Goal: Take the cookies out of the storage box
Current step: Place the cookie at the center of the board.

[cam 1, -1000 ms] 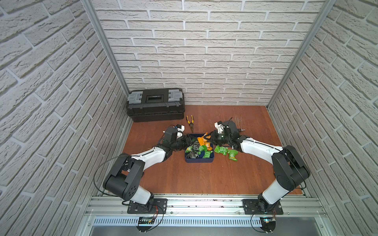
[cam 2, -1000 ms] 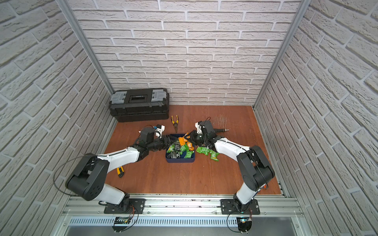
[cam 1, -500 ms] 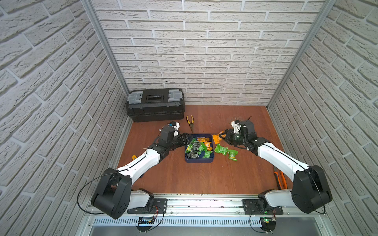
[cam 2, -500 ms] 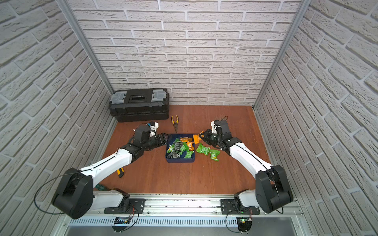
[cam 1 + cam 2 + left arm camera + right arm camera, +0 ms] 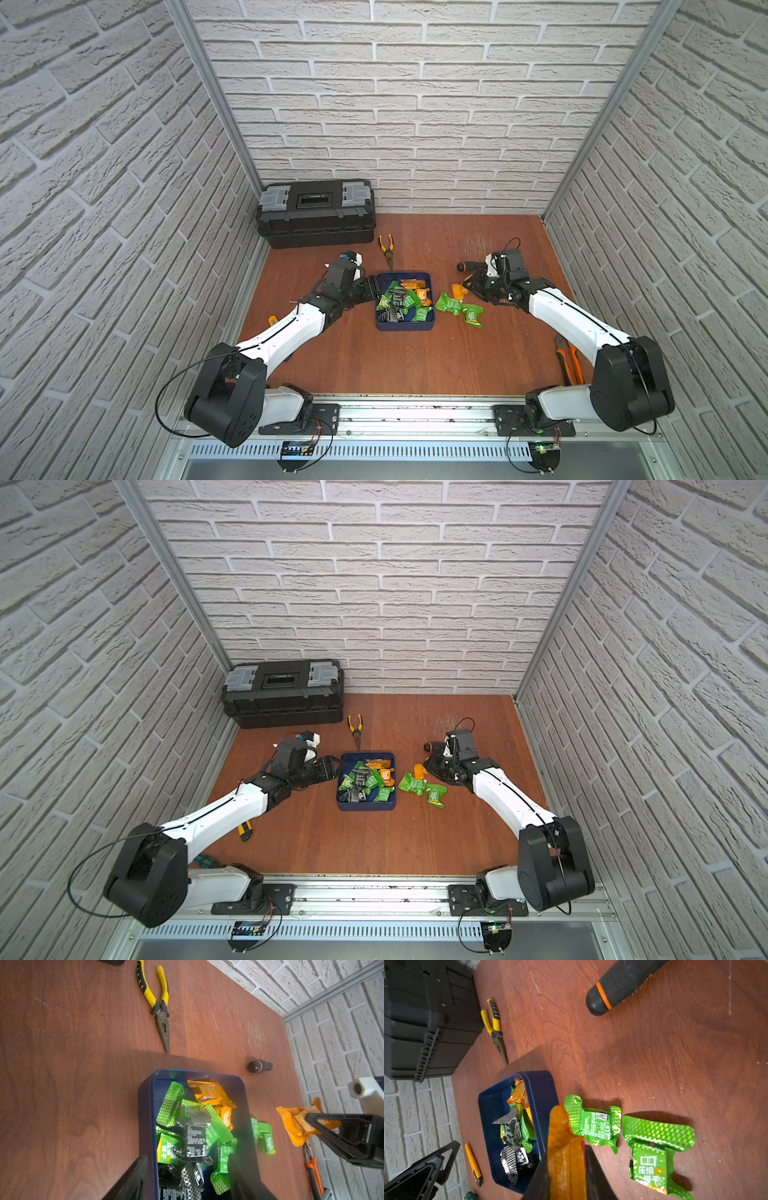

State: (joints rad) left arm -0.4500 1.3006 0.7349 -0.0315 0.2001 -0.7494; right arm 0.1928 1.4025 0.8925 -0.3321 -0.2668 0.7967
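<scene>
At the centre of the table sits the storage box (image 5: 405,327), and you are early in the job. Most of the cookies (image 5: 401,300) lie heaped inside it, green, orange and black packets overlapping so that a clean count is not possible. A green packet (image 5: 449,302) and a second green packet (image 5: 472,314) are out, lying flat on the wood at the box's 3 o'clock, close together and just beside its wall. An orange packet (image 5: 564,1147) is clamped between the closed fingers of your right gripper (image 5: 471,287), at about 2 o'clock from the box and clear of its rim. Whether it touches the wood I cannot tell. Your left gripper (image 5: 371,288) sits at the box's 9 o'clock wall with its jaws apart and nothing between them. The left wrist view shows one finger outside the wall and the other over the heap, so it looks placed to reach for a packet on that side. Yellow-handled pliers (image 5: 388,251) lie at about 12 o'clock and need no attention. What is left, as I judge it, is to set the orange packet down by the green pair, then clear the heap packet by packet. Because the crinkly foil overlaps, a pinch may drag a neighbour along.
</scene>
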